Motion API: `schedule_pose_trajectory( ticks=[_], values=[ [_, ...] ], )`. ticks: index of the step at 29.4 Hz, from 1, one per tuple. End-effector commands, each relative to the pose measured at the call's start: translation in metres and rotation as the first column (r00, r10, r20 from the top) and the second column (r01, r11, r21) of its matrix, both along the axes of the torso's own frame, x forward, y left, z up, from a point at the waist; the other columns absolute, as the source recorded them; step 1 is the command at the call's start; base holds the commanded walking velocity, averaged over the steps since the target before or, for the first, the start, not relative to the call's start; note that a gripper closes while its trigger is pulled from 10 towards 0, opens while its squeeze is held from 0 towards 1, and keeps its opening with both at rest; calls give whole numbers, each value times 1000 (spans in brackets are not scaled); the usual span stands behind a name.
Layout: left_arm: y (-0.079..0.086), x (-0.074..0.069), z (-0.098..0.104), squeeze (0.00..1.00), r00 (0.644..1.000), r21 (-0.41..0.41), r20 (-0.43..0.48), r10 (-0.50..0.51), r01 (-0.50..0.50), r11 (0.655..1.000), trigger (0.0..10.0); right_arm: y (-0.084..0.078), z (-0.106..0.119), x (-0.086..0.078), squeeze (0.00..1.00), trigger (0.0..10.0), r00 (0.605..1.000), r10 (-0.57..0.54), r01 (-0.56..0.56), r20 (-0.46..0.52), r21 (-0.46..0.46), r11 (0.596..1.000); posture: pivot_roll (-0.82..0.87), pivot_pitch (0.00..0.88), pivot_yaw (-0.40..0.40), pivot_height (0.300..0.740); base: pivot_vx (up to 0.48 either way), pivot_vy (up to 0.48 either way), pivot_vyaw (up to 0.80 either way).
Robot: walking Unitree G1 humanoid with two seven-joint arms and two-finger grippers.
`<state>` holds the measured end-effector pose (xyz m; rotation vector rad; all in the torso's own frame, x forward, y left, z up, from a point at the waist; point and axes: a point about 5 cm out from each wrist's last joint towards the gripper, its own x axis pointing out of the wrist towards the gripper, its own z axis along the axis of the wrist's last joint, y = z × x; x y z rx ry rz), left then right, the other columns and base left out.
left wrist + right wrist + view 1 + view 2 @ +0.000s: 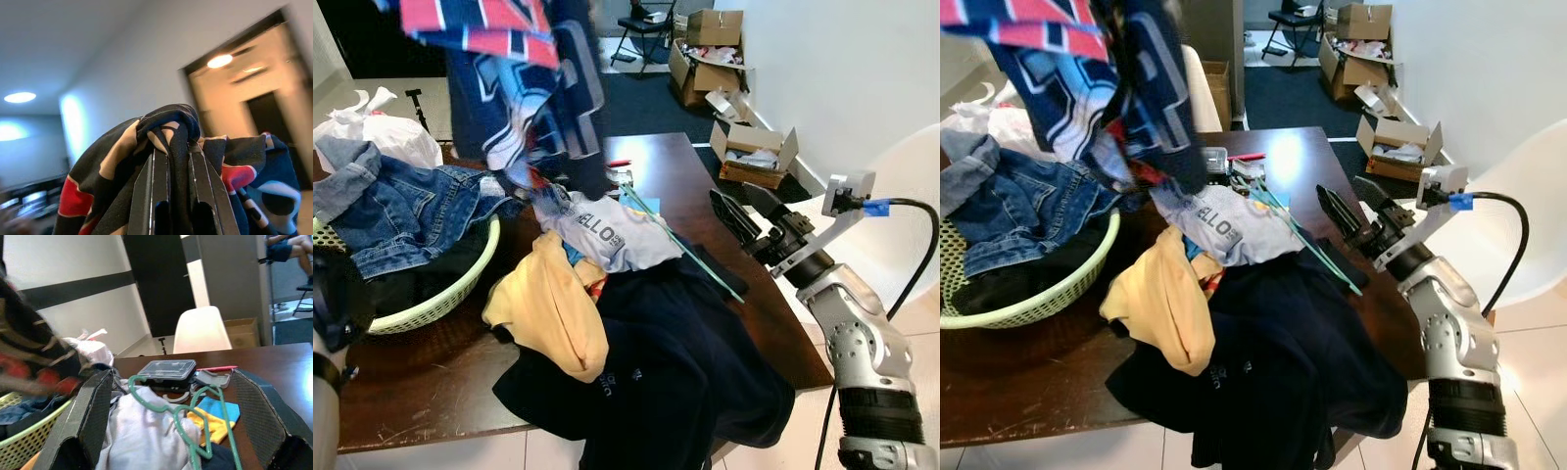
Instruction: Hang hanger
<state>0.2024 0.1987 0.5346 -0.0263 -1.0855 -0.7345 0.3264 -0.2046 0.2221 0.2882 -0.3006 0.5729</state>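
Note:
A thin green hanger (677,237) lies slanted across the clothes pile on the brown table (431,377), its hook end (161,401) over a grey shirt (607,235). My right gripper (736,210) hovers open just right of the hanger, above the table's right side, pointing at it. My left gripper (172,169) is raised high and shut on a navy, red and light-blue patterned garment (524,78) that dangles over the back of the table.
A green basket (440,294) with denim stands at left. A yellow garment (558,304) and a dark navy one (675,382) cover the table's front. A clear box (166,369) and red pen (215,368) lie behind the hanger. Cardboard boxes (754,147) sit on the floor.

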Motion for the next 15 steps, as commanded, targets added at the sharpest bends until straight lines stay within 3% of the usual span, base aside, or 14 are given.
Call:
schedule_pose_trajectory(
  ticks=[1,2,3,4,5,15],
  values=[
    [-5,-9,2,0,996,11,20,-84,84,996,3373,-2,-1,2,0,10000,1000,-29,29,-2,4,1000,82,72,-20,740,0,0,0],
    [-6,-9,0,0,995,16,11,-100,100,995,3373,-2,-2,2,0,10000,999,-34,34,-5,5,999,82,72,-20,740,0,0,0],
    [-8,-6,-3,0,994,13,-9,-111,111,994,6471,-3,-3,3,0,10000,999,-47,47,-12,9,999,80,72,-20,740,0,0,0],
    [-8,-6,-3,0,994,13,-9,-111,111,994,6471,-3,-3,3,0,10000,999,-47,47,-12,9,999,80,72,-20,740,0,0,0],
    [-10,-4,-6,0,993,9,-24,-118,119,993,10000,-3,-3,4,0,10000,998,-56,56,-17,13,998,80,72,-20,740,0,0,0],
    [-15,3,-14,0,988,-2,-82,-133,133,991,10000,-15,-4,10,0,10000,990,-131,134,-59,35,990,78,71,-19,740,0,0,0]
  ],
)
